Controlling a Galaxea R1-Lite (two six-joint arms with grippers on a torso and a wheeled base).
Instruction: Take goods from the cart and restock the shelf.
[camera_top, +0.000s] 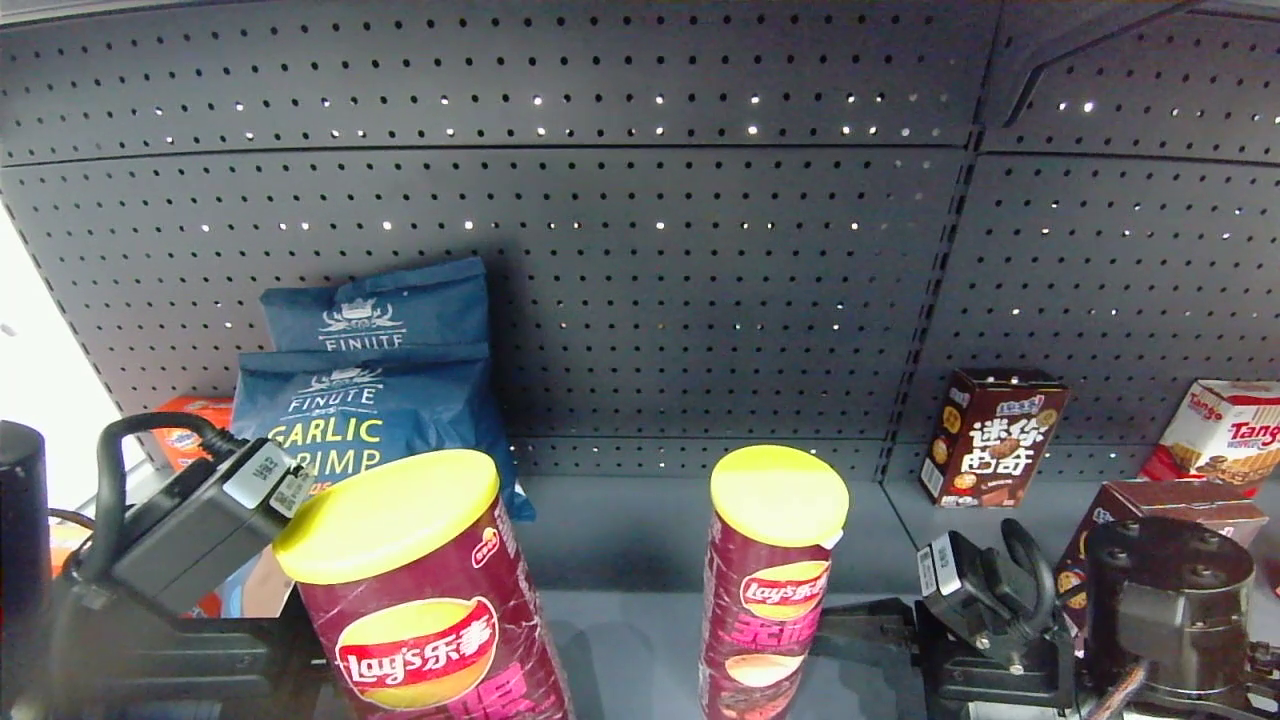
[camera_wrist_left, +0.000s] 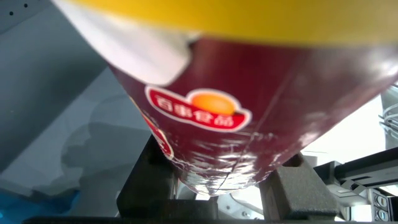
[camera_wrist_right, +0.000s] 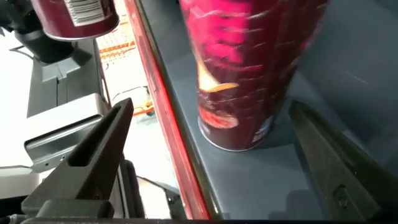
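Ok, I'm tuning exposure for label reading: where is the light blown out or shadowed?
Head view: left edge blown out white, light pricks through the pegboard holes, held can casts a soft shadow on the shelf. Left wrist view: white glare beside that can. Right wrist view: floor beyond the shelf edge washed out.

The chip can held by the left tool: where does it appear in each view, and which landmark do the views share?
Head view: the held chip can is at the lower left, tilted, yellow lid up.
Left wrist view: held chip can close up, clamped in the left tool.
Right wrist view: its bottom end farther off, beyond the shelf's red front edge.
Shared landmark: the grey shelf deck, in all three views.
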